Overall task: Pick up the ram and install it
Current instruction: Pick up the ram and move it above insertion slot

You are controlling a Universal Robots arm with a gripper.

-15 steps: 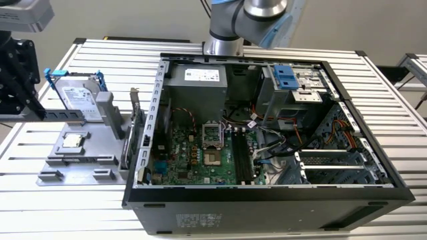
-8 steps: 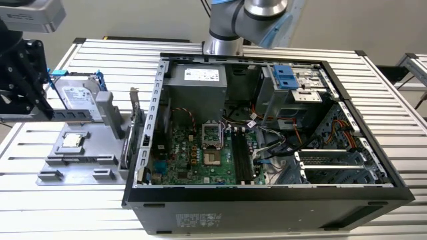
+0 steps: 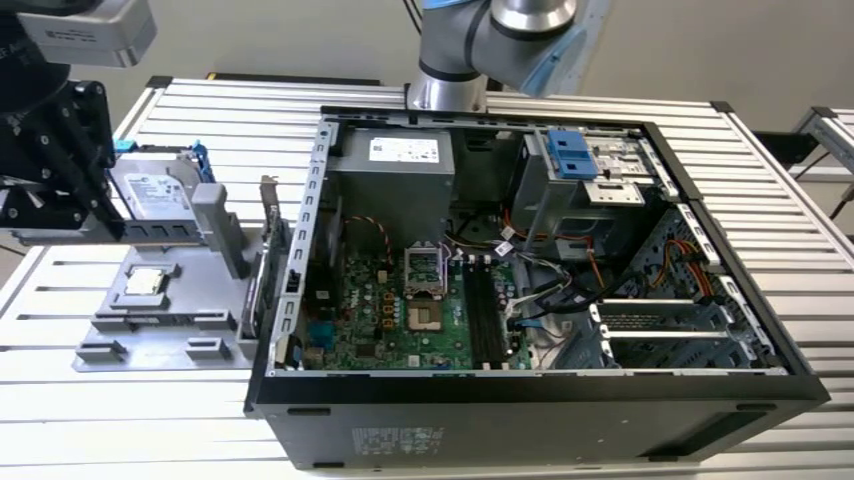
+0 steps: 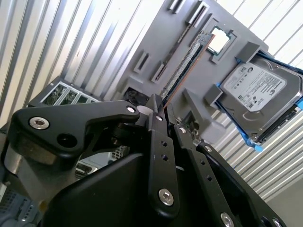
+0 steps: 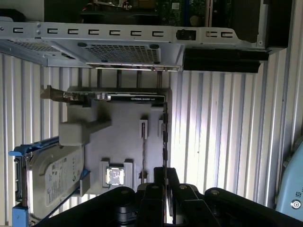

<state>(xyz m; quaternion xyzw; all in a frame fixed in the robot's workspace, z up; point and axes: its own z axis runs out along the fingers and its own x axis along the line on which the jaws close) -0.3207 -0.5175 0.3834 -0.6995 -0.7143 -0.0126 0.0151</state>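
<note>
standing on edge, ram (image 4: 183, 66) runs lengthwise away from gripper (image 4: 166, 116).

There is one open computer case (image 3: 534, 405) and one gray holder (image 3: 174, 325) beside it, both on one slatted metal table (image 3: 781, 215), with one robot arm (image 3: 497, 40) above and one gripper (image 4: 163, 116) in the second wrist view. The holder carries four parts, one of each kind: one ram (image 4: 184, 61), one silver hard drive (image 4: 255, 90) on blue rails, one square processor chip (image 4: 218, 40) and one larger card (image 5: 132, 98) with a metal bracket. Inside the case sit one green motherboard (image 3: 380, 310) and one gray power supply (image 3: 394, 175); the number of black slots on the board cannot be counted.
</note>
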